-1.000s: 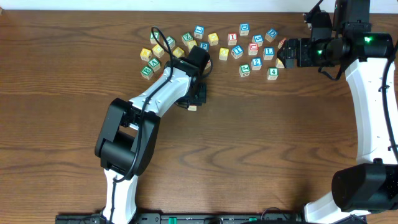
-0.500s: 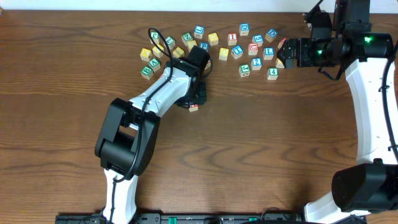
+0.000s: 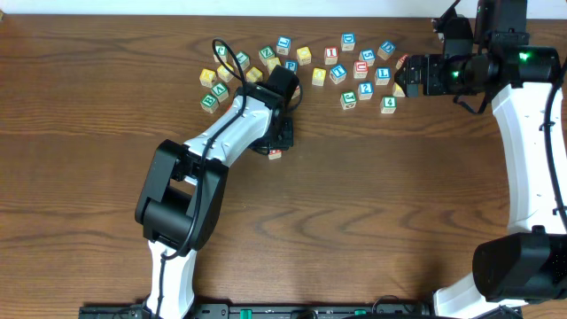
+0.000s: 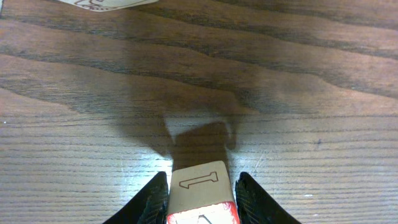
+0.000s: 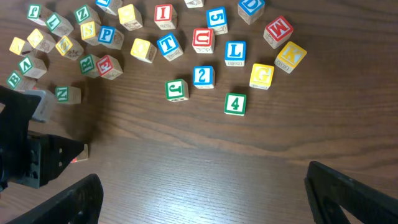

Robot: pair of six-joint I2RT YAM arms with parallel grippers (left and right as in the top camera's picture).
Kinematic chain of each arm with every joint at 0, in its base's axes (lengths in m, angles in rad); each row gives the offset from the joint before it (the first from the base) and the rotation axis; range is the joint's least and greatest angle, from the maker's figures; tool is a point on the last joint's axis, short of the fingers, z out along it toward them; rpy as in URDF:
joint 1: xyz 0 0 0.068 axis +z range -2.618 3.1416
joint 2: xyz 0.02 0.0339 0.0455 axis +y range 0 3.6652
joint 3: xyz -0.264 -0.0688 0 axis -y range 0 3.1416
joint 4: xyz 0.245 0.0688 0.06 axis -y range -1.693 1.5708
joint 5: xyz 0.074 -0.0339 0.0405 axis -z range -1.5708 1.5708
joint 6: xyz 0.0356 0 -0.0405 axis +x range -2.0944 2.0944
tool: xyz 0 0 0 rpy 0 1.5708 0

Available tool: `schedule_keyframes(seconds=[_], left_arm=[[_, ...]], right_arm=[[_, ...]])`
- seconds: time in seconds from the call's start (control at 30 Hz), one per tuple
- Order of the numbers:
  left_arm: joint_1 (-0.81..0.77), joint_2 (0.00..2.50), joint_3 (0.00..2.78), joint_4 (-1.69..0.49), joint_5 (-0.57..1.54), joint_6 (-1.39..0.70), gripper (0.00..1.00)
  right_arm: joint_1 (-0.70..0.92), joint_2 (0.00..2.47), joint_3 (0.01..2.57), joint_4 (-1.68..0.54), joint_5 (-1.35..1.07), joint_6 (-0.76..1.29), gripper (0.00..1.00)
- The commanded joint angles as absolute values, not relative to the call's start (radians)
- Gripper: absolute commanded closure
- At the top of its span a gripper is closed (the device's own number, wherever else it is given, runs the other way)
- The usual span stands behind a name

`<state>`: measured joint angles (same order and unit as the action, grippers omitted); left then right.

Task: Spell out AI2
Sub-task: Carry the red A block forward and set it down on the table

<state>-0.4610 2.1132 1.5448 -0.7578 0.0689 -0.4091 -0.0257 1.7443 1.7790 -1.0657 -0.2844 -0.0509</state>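
My left gripper (image 3: 275, 147) is shut on a wooden letter block (image 3: 275, 154) low over the table, below the block pile. In the left wrist view the block (image 4: 198, 185) sits between the fingers (image 4: 200, 200), with an outlined "1" on its front face and a red-bordered face with a red letter on top. My right gripper (image 3: 400, 76) hovers wide open and empty at the pile's right end, its fingers at the bottom of the right wrist view (image 5: 202, 190). A red "I" block (image 5: 164, 14) and a blue "2" block (image 5: 203, 76) lie in the pile.
Several letter and number blocks lie scattered along the far side of the table (image 3: 301, 66), among them a green "4" (image 5: 234, 102), a yellow "G" (image 5: 262, 76) and a blue "L" (image 5: 234, 51). Bare wood (image 3: 372, 204) lies in front of them.
The block in my left gripper has shifted slightly and shows more of its red face from overhead. The right arm has not moved.
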Motion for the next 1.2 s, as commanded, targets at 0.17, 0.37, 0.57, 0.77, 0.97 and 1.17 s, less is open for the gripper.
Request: schedule_keyframes(seconds=[0.17,0.37,0.57,0.77,0.97,1.17], left_arm=[[-0.461,2.12,1.537,-0.764,0.06,-0.31,0.66],[-0.461,2.12,1.537,-0.75,0.06,-0.293,0.66],[-0.461,2.12,1.537,-0.745,0.06,-0.284,0.66],[-0.461,2.12,1.537,-0.741,0.06,-0.265,0.66],[-0.461,2.12,1.537,-0.742,0.06,-0.255,0.66],[-0.461,2.12,1.537,-0.742,0.06,-0.255,0.45]], right_arm=[[-0.025,1.751,1.778,-1.067,-0.287,-0.038,0.01],[-0.025,1.751,1.778,-1.067,-0.287,-0.038,0.01],[-0.025,1.751,1.778,-1.067,-0.287,-0.038,0.01],[-0.025,1.751,1.778,-1.066,-0.287,-0.038,0.01],[-0.025,1.751,1.778,-1.066,-0.287,-0.038,0.01],[-0.025,1.751,1.778,-1.066,-0.287,-0.038,0.01]])
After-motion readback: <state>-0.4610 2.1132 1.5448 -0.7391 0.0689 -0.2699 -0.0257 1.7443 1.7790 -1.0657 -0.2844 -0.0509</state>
